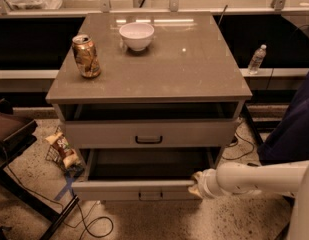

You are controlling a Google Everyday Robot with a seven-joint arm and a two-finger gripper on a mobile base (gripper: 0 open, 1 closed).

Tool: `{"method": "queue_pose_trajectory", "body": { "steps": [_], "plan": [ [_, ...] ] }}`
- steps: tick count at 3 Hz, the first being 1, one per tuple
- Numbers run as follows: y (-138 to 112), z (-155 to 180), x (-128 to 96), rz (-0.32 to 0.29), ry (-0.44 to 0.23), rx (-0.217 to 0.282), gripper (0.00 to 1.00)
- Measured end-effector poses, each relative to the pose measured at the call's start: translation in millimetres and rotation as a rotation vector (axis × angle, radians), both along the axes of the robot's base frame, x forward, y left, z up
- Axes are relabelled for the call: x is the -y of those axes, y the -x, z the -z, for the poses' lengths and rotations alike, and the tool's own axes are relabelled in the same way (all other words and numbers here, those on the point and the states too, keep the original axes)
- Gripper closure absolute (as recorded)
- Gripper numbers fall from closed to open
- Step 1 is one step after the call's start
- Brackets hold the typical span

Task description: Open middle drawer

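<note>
Two drawers sit pulled out of the cabinet. The middle drawer (119,190) is out far, plain grey inside showing, small dark handle at centre of its front. The upper drawer (194,133) is out only a little. The gripper (196,185) is at the right end of the middle drawer's front, touching its top edge; cannot tell its state. The white arm (259,179) comes in from the right. A can (86,56) and a white bowl (136,35) stand on the surface (184,69).
</note>
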State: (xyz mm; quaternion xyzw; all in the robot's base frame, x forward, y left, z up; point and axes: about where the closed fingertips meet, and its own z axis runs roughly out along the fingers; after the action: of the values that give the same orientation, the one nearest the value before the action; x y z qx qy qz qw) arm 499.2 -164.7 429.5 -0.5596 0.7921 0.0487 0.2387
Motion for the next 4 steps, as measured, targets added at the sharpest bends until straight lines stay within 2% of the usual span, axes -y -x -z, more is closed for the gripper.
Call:
{"method": "queue_pose_trajectory", "body": {
  "steps": [1,2,3,4],
  "plan": [
    [0.0,-5.3,0.0,0.000,0.000,0.000,1.00],
    [0.0,-5.3,0.0,0.000,0.000,0.000,1.00],
    [25.1,-5.5,0.2,-0.009,0.018,-0.049,1.00],
    [25.1,-5.5,0.2,-0.009,0.018,-0.049,0.82]
  ]
}}
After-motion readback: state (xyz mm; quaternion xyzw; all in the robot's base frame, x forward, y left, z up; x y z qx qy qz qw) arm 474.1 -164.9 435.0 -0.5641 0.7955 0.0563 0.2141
